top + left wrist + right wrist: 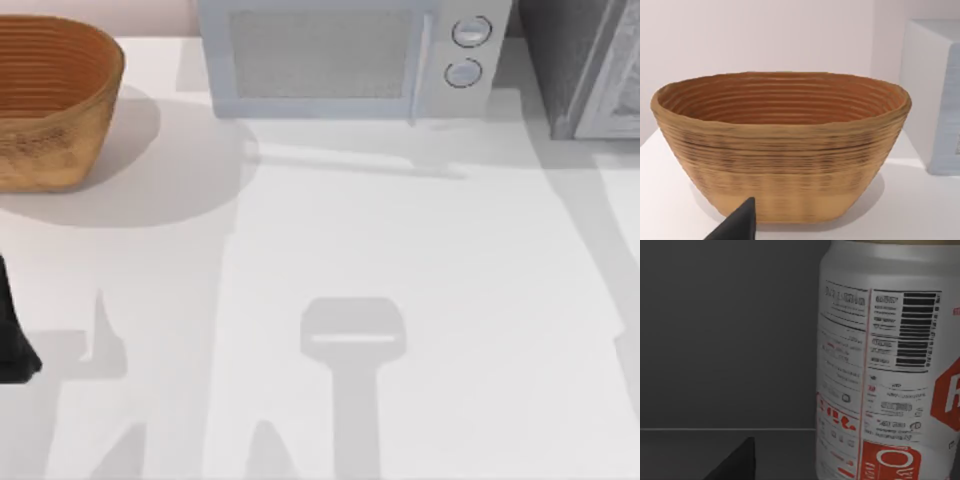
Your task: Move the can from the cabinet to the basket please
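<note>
- One can [890, 365], white with red patches and a barcode, stands upright inside the dark grey cabinet [575, 60], which sits at the worktop's [400, 250] back right corner.
- Right gripper: close beside the can within the cabinet, one dark fingertip [737, 462] visible; whether the fingers are open or closed cannot be told.
- One wicker basket [50, 100], back left, nothing inside.
- Left arm [12, 340] parked at the left edge, facing the basket; finger state cannot be told.
- One microwave [340, 55], back centre.

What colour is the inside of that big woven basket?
Warm reddish-brown inside the basket, paler tan outside; the left wrist view shows it best.
</note>
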Controlling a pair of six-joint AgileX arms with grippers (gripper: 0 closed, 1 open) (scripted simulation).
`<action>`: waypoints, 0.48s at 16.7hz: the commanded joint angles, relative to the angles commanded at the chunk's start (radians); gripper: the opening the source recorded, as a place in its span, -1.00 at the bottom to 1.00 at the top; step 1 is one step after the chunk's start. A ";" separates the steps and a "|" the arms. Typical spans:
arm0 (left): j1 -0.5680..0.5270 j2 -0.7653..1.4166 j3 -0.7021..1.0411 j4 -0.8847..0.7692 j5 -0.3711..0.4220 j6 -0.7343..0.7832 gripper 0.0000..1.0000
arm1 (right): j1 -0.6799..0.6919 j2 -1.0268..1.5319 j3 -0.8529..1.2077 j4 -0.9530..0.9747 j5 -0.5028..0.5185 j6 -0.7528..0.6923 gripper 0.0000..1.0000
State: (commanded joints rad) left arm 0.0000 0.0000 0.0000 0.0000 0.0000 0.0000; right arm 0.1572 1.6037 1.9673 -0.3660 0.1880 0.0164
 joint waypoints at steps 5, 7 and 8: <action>0.000 0.000 0.000 0.000 0.000 0.000 1.00 | -0.008 0.034 0.031 0.012 -0.003 -0.001 1.00; 0.000 0.000 0.000 0.000 0.000 0.000 1.00 | -0.003 0.033 0.027 0.010 -0.003 -0.001 1.00; 0.000 0.000 0.000 0.000 0.000 0.000 1.00 | -0.005 0.043 0.040 0.008 -0.003 -0.001 1.00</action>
State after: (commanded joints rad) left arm 0.0000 0.0000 0.0000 0.0000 0.0000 0.0000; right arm 0.1527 1.6467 2.0077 -0.3576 0.1850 0.0157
